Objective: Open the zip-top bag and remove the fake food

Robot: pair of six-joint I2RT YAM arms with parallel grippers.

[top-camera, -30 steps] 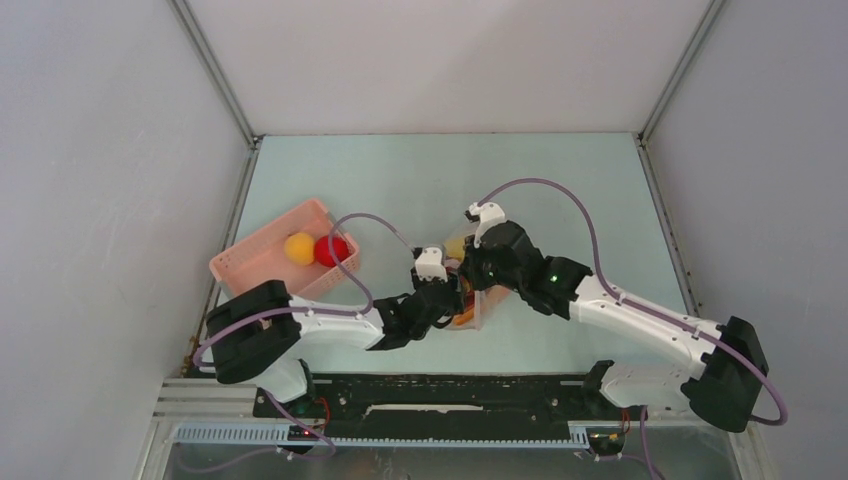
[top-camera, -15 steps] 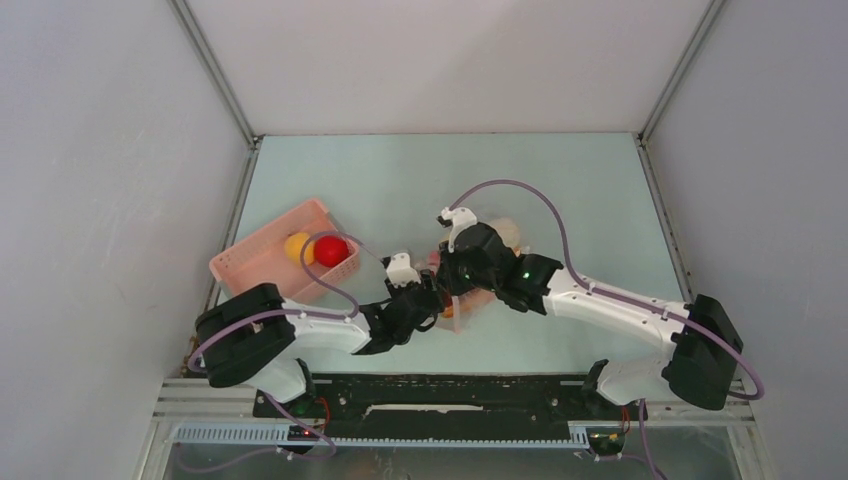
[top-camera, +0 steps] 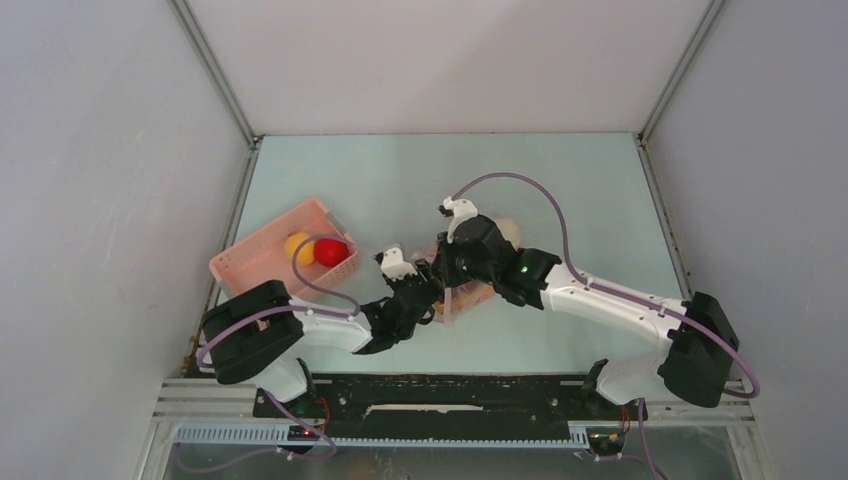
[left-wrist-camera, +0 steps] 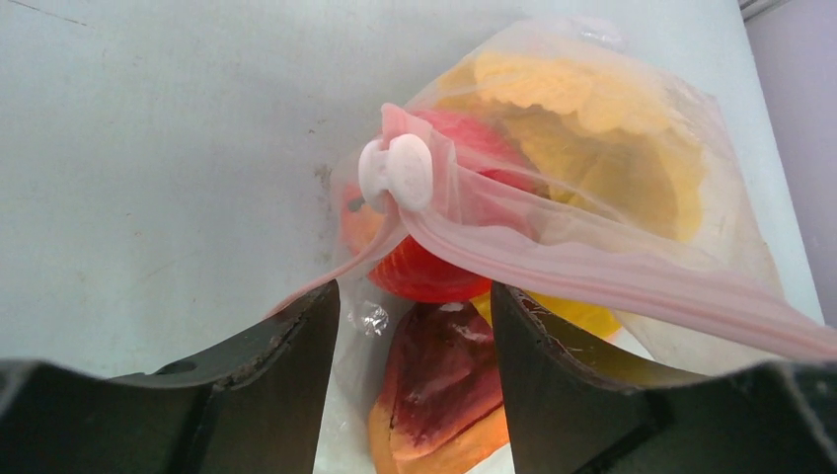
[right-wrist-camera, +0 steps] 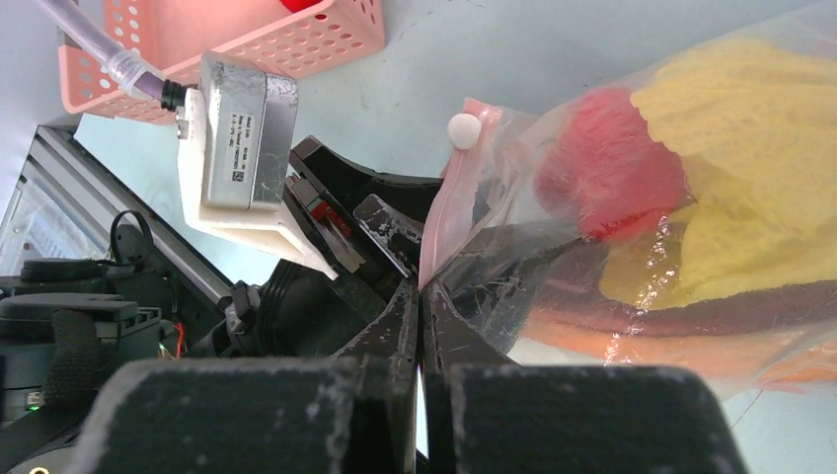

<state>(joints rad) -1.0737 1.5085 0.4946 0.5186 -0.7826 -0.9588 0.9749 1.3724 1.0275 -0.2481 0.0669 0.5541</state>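
So the zip-top bag [left-wrist-camera: 553, 197] sits mid-worktop [top-camera: 400, 180] between the two arms, with most of the fake food [left-wrist-camera: 434, 272] inside it: a red round one, a big yellow piece and something orange at the bottom. Two fruits are already in the pink basket [top-camera: 262, 235] off to the left.

The right hand [right-wrist-camera: 422, 291] is clamped flat on a thin bit of plastic right by the pink zip strip [left-wrist-camera: 592, 267]. The left hand [left-wrist-camera: 415, 296] is about half spread, its fingers either side of the bag's lower edge, gripping nothing that I can see.

What worries me:
- that right pinch is only film (slippery, crinkly stuff), so a tug could pull it free
- the left hand may catch plastic instead of a fruit and drag the whole bag
- the hands are nearly touching, so a bump is easy
- round fruits could roll off once they're out

The white slider [left-wrist-camera: 395, 170] sits at the far end. Writing: a tiny label on the left wrist's silver camera box [right-wrist-camera: 237, 128], too small to read, and no brand visible on the bag
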